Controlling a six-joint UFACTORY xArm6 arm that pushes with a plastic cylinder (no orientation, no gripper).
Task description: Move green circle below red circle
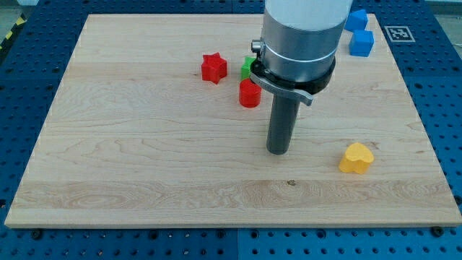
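Observation:
The red circle (pixel 250 94) sits on the wooden board (pixel 144 144) above its middle. The green circle (pixel 246 68) lies just above the red circle, touching or nearly touching it, and is partly hidden behind the arm's grey housing. My tip (pixel 278 152) rests on the board below and to the right of the red circle, about a block's width clear of it. The rod stands upright under the housing.
A red star (pixel 213 68) lies to the left of the green circle. A yellow heart (pixel 356 158) sits at the lower right. Two blue blocks (pixel 361 42) lie at the top right corner, one (pixel 356 19) above the other.

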